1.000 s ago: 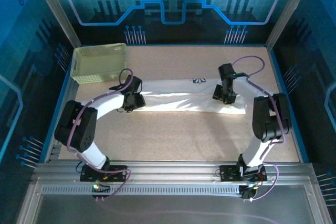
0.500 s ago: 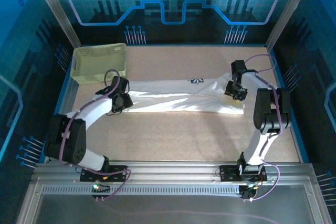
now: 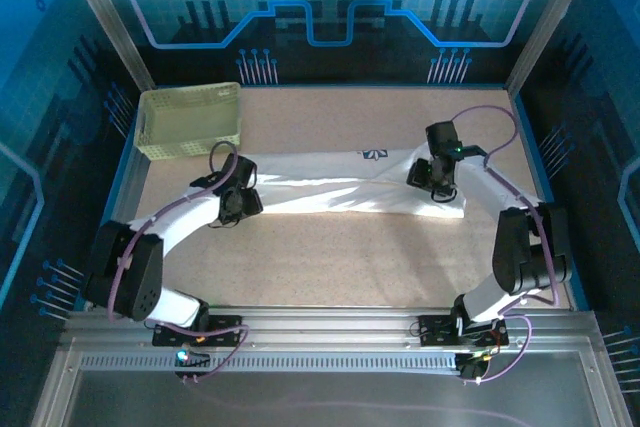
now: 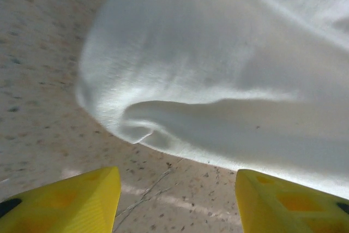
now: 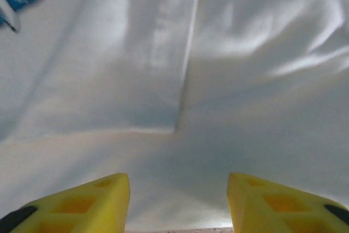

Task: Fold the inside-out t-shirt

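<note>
1. Left gripper [image 3: 238, 203]: stands at the left end of the t-shirt [image 3: 340, 195]. The jaws are partly open with nothing between them. In the left wrist view, bare table [image 4: 32, 80] lies under the fingertips, and the rolled cloth edge begins just beyond them.
2. T-shirt: lies as a long, narrow band across the far half of the table. Its long axis runs left to right, parallel to the far edge. Each arm is nearest its own end.
3. Right gripper [image 3: 432, 175]: sits over the right end, directly above the cloth. The jaws are partly open and grip nothing.
4. Printed graphic [image 3: 375, 154]: lies on the band's far edge, left of the right gripper.
5. Basket [image 3: 190, 119]: stands in the far left corner, apart from the shirt.
6. Judgement: the left gripper must advance onto the cloth, while the right gripper needs only to descend.
</note>
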